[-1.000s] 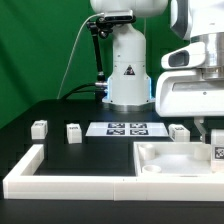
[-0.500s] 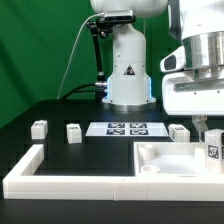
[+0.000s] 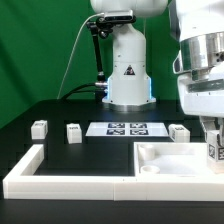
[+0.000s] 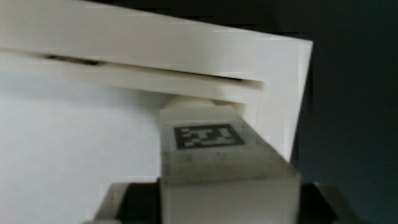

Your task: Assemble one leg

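The wrist view alone shows the claw [image 4: 214, 190] clenched on the small white plastic stubby leg [image 4: 217, 150], whose black-and-white square tag faces the camera. In the exterior view the claw [image 3: 214, 143] holds this leg [image 3: 214, 152] in a corner of the large white square rimmed tray [image 3: 170, 160], with three identical legs lying apart on the black tabletop [image 3: 95, 150].
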`<state>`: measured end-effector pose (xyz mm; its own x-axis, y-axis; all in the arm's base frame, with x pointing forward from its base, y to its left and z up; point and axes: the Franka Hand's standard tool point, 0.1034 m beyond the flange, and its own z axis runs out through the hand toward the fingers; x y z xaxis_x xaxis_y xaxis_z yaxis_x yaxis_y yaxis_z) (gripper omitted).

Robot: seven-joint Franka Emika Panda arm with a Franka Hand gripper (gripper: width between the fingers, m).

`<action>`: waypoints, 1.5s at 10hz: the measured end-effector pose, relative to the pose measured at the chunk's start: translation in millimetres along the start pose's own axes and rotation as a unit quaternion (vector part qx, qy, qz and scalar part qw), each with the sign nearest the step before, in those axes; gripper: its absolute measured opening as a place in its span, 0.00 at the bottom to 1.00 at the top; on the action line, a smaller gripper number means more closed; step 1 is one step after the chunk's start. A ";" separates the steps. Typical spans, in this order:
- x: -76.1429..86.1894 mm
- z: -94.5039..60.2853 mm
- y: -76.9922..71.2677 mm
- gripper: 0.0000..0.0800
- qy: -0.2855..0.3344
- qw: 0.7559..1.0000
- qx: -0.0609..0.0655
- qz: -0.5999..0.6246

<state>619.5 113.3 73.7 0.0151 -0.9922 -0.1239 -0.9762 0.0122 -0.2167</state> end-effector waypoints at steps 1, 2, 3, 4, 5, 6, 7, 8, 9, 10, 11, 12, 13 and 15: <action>-1.0 -0.2 0.4 0.38 -0.004 0.999 0.000 0.041; -3.9 -0.2 0.9 0.38 -0.008 0.996 -0.001 0.092; -6.2 0.0 1.4 0.38 -0.011 0.992 -0.001 0.126; -6.3 0.1 1.6 0.38 -0.013 0.987 -0.001 0.159; -4.8 0.2 1.7 0.38 -0.013 0.982 -0.001 0.190; -1.8 0.0 1.8 0.38 -0.010 0.978 -0.001 0.208; -1.6 0.1 2.0 0.48 -0.010 0.976 -0.001 0.218; -2.9 0.2 2.3 0.48 -0.011 0.976 -0.001 0.215; -2.9 0.2 2.3 0.66 -0.011 0.977 -0.001 0.212; -3.1 0.3 2.4 0.77 -0.011 0.977 -0.001 0.211; -3.2 0.3 2.4 0.77 -0.011 0.977 -0.001 0.211; -3.2 0.3 2.4 0.80 -0.011 0.978 -0.001 0.211; -3.3 0.3 2.4 0.81 -0.011 0.978 -0.001 0.210; -3.3 0.3 2.4 0.81 -0.011 0.978 -0.001 0.210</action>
<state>617.2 116.6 73.3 -0.3825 -0.8969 -0.2219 -0.8979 0.4175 -0.1396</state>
